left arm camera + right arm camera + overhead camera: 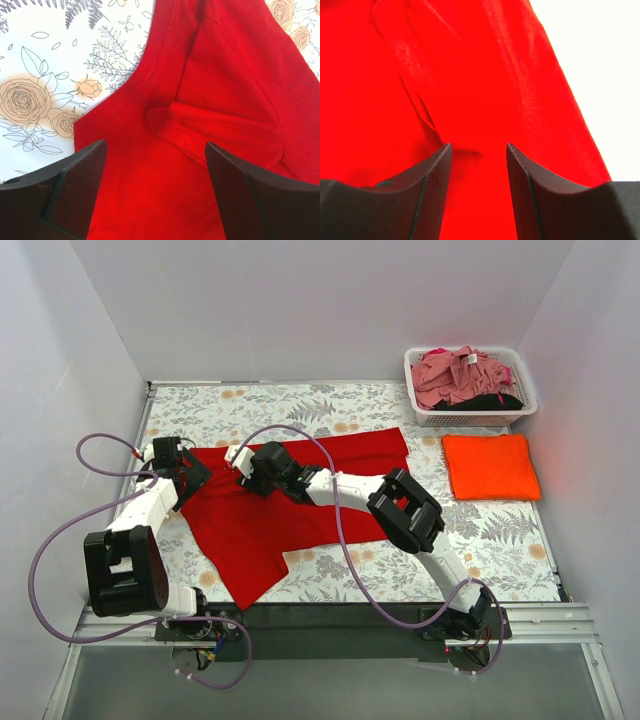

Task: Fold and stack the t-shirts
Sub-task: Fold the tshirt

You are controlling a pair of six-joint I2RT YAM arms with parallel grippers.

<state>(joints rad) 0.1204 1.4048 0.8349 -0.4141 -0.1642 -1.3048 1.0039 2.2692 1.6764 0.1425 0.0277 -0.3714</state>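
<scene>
The bright red soft t-shirt [300, 510] lies spread out and crooked on the flowery table cloth [330, 400]. The left gripper [156, 150] hangs wide open over the shirt's left hem and holds nothing. The right gripper [479, 150] is half open over a crease, with no cloth pinched. If the left one bites low, it could grab the table cloth too (the hem lies right on it). The left wall is close. There is bare room behind the shirt, and the folded orange t-shirt [490, 466] sits well apart.
</scene>
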